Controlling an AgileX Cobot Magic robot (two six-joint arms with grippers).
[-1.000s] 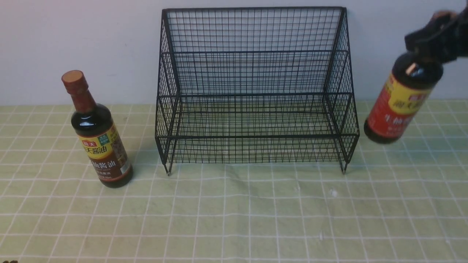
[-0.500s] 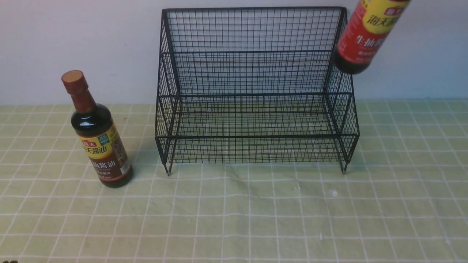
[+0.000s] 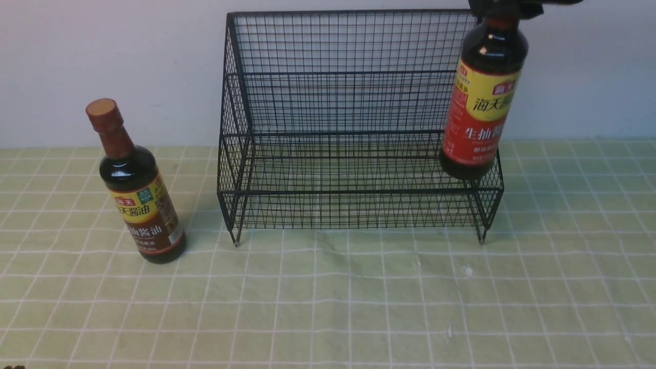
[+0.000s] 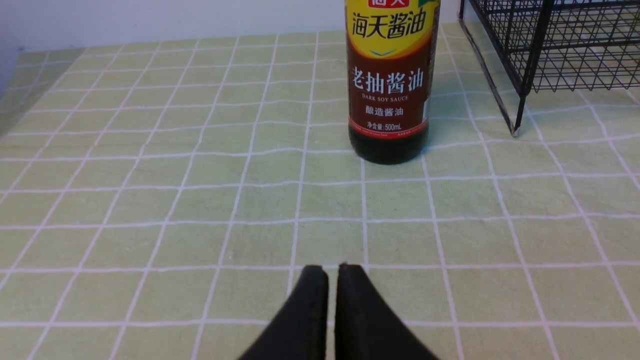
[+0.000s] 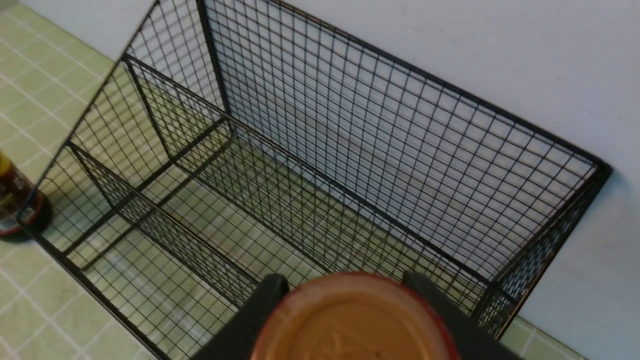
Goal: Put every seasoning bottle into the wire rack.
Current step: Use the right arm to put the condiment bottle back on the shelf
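Holds red-label bottle (image 3: 482, 113) by cap (image 5: 350, 320) in right hand (image 3: 501, 7), now upright over right end of wire rack (image 3: 353, 102), no longer tilted outside; lowering next.

Staged tabletop test setup: green checked cloth (image 3: 328, 307), bare white wall (image 3: 102, 61), black wire rack (image 3: 353, 72).

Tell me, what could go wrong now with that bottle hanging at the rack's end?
1. The right pincer grips the red-label soy sauce bottle only at its cap, so the heavy glass might slip or swing.
2. Its base hangs close to the right side wall of the wire rack; lowering it could snag the mesh and tip it.
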